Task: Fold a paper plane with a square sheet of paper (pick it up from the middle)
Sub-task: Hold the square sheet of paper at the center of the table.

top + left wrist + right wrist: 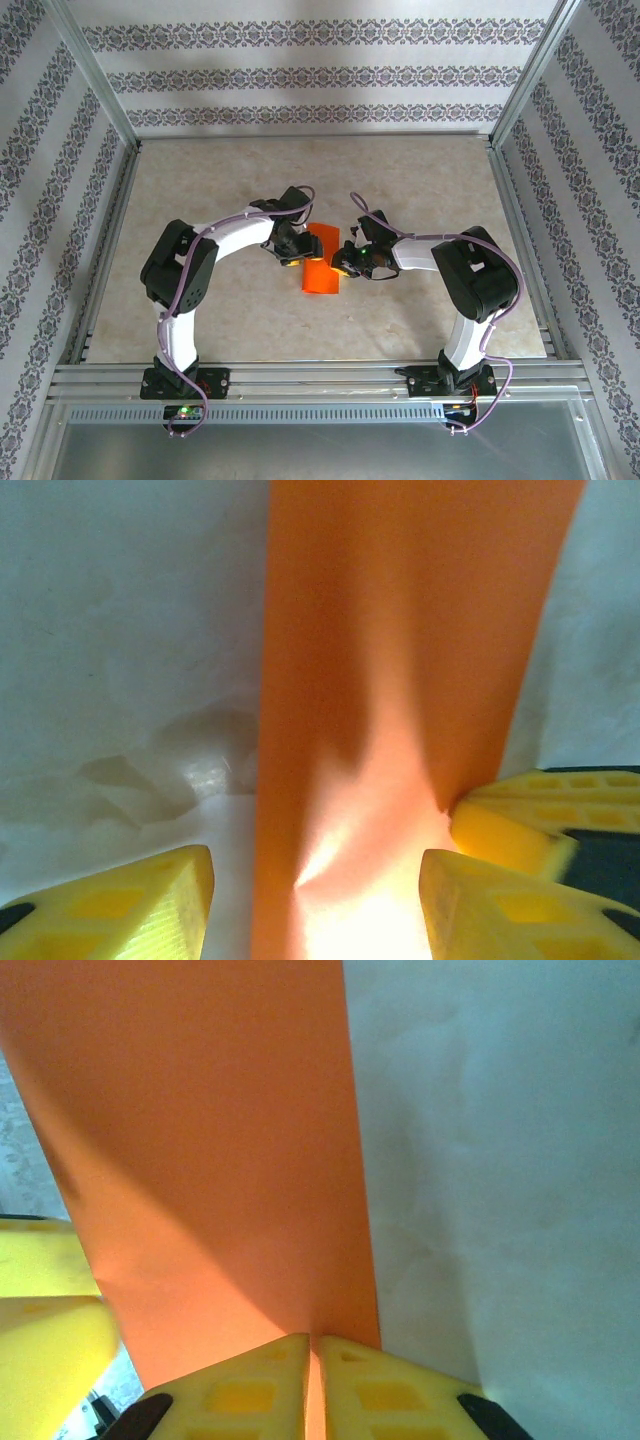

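Right gripper (pixel 315 1350) jaws clenched on near edge of square sheet of paper (pixel 200 1140), thin orange sliver pinched between them. Left gripper (pixel 315 870) jaws apart, gripping nothing, straddling sheet; clear gap at its left finger. Sheet sits between both grippers, mid table (pixel 420 190); lifted or lying flat, cannot tell. Looks like narrow plain orange-red band, soft shadowed buckle close to left gripper, no diagonal nose creases visible. Judged early stage: perhaps one lengthwise fold done; nose and wing folds left.

top cam overhead, wrist cams v close, all share sheet (pixel 322 277)
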Controlling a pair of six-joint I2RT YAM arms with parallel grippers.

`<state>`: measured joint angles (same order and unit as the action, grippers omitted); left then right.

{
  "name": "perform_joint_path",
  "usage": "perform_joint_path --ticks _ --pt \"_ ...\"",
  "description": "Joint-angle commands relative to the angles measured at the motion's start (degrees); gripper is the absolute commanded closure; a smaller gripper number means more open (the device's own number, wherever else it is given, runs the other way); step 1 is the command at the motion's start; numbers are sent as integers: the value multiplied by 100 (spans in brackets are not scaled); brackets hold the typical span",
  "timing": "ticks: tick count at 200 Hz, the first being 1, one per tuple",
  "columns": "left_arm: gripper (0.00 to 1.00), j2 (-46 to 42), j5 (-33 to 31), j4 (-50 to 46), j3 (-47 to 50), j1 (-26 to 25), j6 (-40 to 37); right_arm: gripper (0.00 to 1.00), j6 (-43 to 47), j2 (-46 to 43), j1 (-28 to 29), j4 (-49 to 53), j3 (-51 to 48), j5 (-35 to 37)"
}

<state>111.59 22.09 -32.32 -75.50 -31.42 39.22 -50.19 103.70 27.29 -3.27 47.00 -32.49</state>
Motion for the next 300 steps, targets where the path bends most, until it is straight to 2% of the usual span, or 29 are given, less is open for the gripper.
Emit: perform_joint_path --ticks 1,35,59,95,129,193,300 --pt "43 180 1 -110 -17 -13 -103 83 98 406 101 382 -149 598" --pt "48 336 -228 -245 -52 -17 -143 76 67 149 75 141 -112 383" --pt "54 405 -334 -269 -17 -13 -146 72 33 -355 -23 -57 -146 307" --pt "60 486 -409 -275 24 -13 -151 66 77 -1165 -299 -56 -355 575" --pt "64 504 -497 -332 14 -7 -239 64 142 -1521 -578 36 -693 818" --pt "69 592 -527 -357 -51 -5 -266 64 134 -1521 -672 37 -834 832" --pt "66 714 -538 -421 -53 -5 -38 65 118 -1122 -413 -92 -587 612"
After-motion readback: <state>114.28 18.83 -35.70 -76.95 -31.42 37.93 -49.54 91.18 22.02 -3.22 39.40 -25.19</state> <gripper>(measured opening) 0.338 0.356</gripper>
